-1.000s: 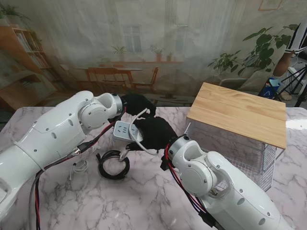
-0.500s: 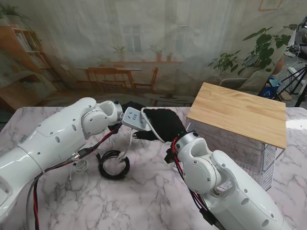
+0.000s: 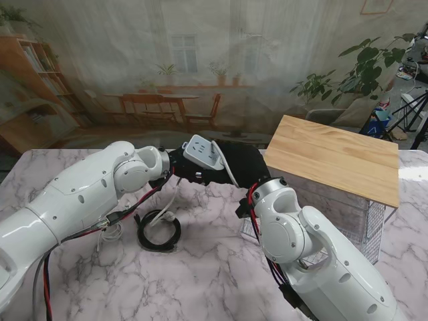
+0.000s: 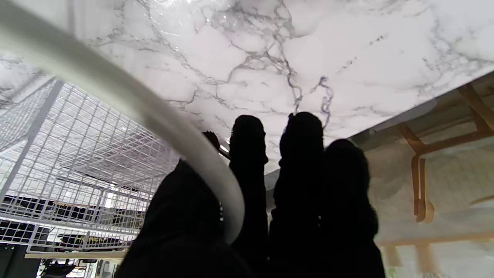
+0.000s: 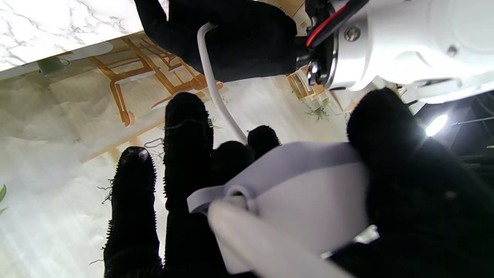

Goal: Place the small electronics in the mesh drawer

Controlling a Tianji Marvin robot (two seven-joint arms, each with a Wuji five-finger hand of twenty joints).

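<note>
A white power strip (image 3: pixel 202 151) is held up off the marble table, just left of the wooden-topped mesh drawer unit (image 3: pixel 364 224). My right hand (image 3: pixel 242 166), in a black glove, is shut on it; the right wrist view shows thumb and fingers clamped around the power strip (image 5: pixel 308 193). Its white cord (image 3: pixel 165 208) hangs down to the table. My left hand (image 3: pixel 188 167) sits close beside and under the strip with its fingers (image 4: pixel 301 154) stretched out straight, and the cord (image 4: pixel 154 116) drapes across it. White mesh (image 4: pixel 77 154) shows beyond the left hand.
A coiled black cable (image 3: pixel 158 231) and a small white cable (image 3: pixel 110 233) lie on the marble nearer to me, left of centre. The wooden top (image 3: pixel 334 157) covers the mesh unit at the right. My right forearm (image 3: pixel 301 247) hides the unit's front.
The power strip has risen off the table and moved right and farther from me, toward the mesh unit. My right hand travelled with it while my left hand sank, and the cord trails behind.
</note>
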